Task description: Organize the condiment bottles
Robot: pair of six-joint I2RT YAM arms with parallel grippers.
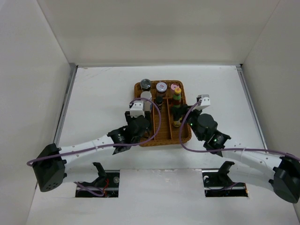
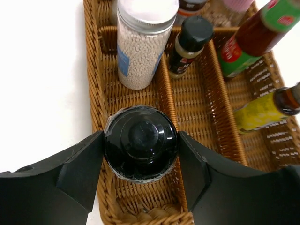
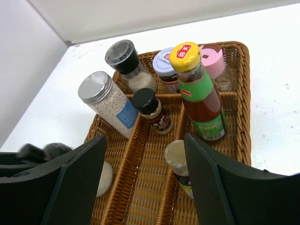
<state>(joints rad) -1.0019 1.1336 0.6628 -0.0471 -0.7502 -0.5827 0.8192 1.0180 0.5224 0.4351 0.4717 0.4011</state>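
My left gripper point(image 2: 140, 137) is shut on a black-capped bottle point(image 2: 140, 143), which stands upright at the near end of the left lane of the wicker tray point(image 2: 96, 89). Behind it stands a silver-capped jar of white beads point(image 2: 140, 47). A small black-capped bottle point(image 2: 187, 44) occupies the middle lane. In the right lane are a green-labelled sauce bottle with a yellow cap point(image 3: 199, 93) and a brown yellow-labelled bottle point(image 3: 180, 161). My right gripper point(image 3: 144, 138) hangs open above the middle of the right lane, holding nothing.
Across the tray's far end stand a dark-lidded grinder point(image 3: 126, 63), a white-lidded jar point(image 3: 166, 65) and a pink-lidded jar point(image 3: 215, 61). White table point(image 1: 98, 103) lies all round the tray point(image 1: 159, 143). Enclosure walls rise on the left, right and back.
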